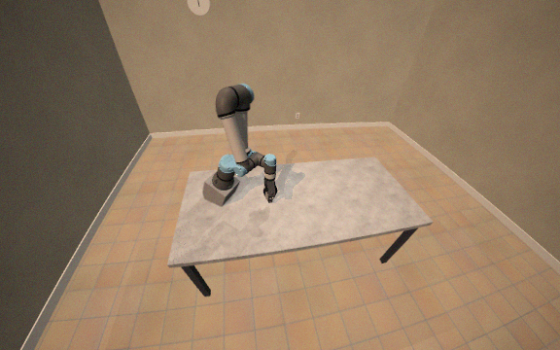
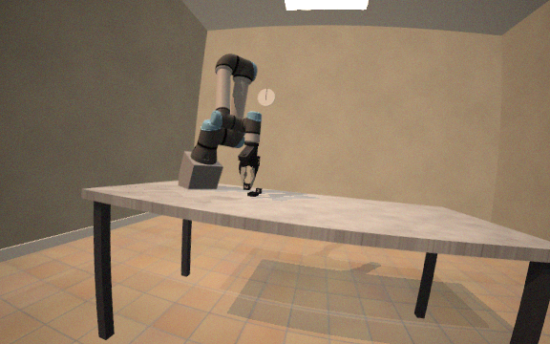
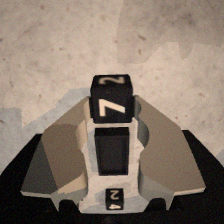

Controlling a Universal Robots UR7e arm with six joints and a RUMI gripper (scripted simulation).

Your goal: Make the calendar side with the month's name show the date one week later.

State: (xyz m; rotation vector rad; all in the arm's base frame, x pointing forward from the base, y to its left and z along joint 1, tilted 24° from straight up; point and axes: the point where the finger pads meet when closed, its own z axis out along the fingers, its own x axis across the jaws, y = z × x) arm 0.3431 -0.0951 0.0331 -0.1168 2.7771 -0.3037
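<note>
My gripper (image 1: 270, 198) (image 2: 247, 185) (image 3: 112, 97) points down, a little above the table near the robot base. It is shut on a black calendar cube (image 3: 111, 102). In the wrist view the cube shows a white 7 towards the camera and a 2 on the face above it. A second, small black cube (image 3: 114, 198) with a 2 and a 4 shows low between the fingers. A small black tray (image 2: 254, 192) lies on the table just beside and below the gripper. Its month side cannot be read.
The grey table (image 1: 338, 204) (image 2: 351, 220) carries the robot base (image 1: 219, 190) (image 2: 200, 176) at its back left corner. Its edges are far from the gripper on the front and right sides.
</note>
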